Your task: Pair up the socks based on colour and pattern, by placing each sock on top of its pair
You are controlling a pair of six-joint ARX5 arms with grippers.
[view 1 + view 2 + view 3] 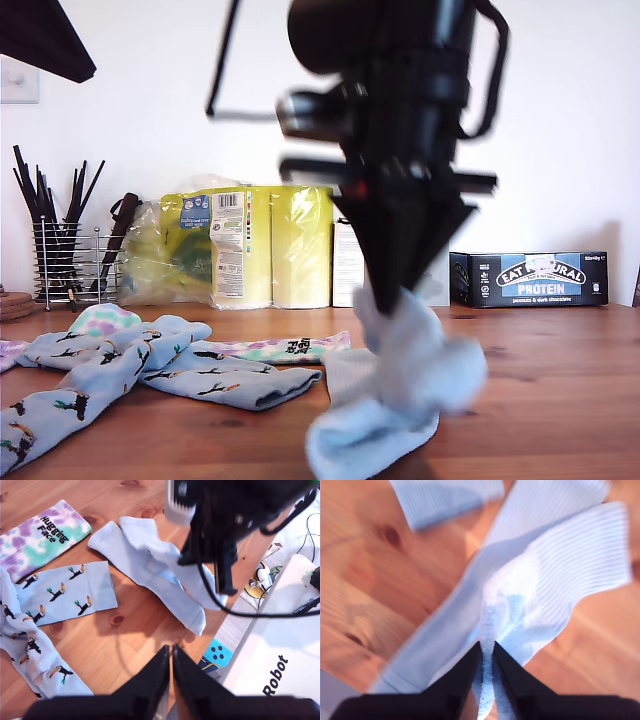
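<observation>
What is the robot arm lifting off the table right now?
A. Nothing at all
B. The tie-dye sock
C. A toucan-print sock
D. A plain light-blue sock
D. My second gripper is shut on a plain light-blue ribbed sock, which hangs from it in the exterior view; the toucan-print sock and the tie-dye sock lie flat on the table.

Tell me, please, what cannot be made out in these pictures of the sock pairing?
- Exterior view: the held light-blue sock is motion-blurred; the arm hides where my second gripper pinches it.
- Exterior view: the tie-dye sock lies mostly behind the toucan socks; its lettering is unreadable.
- First wrist view: the second arm covers part of the light-blue pair; my first gripper is over bare table.
- The second tie-dye sock: barely visible.
</observation>
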